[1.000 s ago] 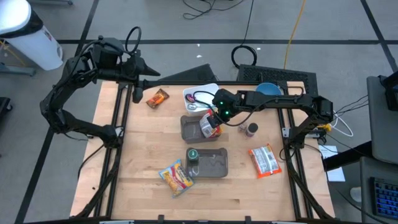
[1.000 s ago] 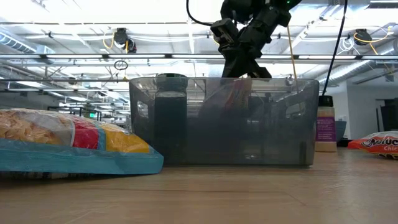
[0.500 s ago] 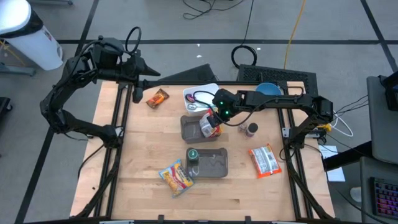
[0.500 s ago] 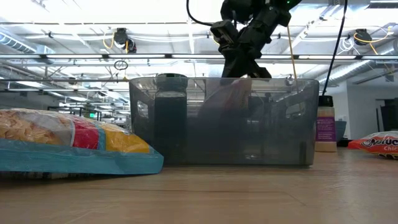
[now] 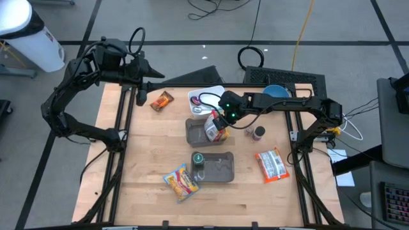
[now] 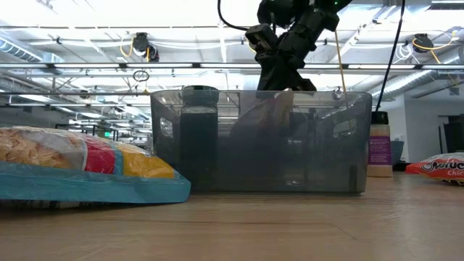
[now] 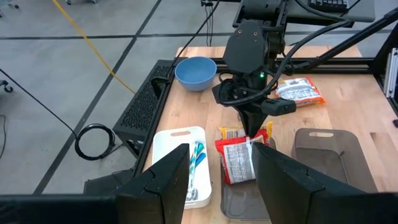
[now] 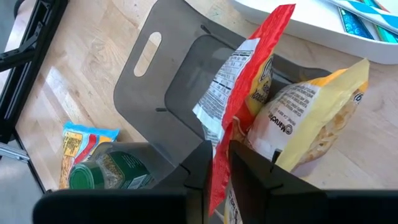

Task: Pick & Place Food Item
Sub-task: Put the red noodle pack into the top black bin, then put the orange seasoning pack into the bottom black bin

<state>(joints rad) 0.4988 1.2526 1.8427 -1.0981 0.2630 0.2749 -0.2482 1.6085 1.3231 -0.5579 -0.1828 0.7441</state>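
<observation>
I'm holding the red packet [image 5: 211,130] by its top seam in the right claw [image 5: 219,121], grip just loosening, dangling over the grey bin [image 5: 195,133] at frame center; it's looking light, crinkly, floppy.

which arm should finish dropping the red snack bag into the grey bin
Right: its tool is just opening around the red snack bag, directly above the grey bin. The left tool is parked at the table's far corner.

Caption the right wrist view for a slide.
Right hand starts to release a red foil snack bag over the translucent grey plastic bin.
</observation>
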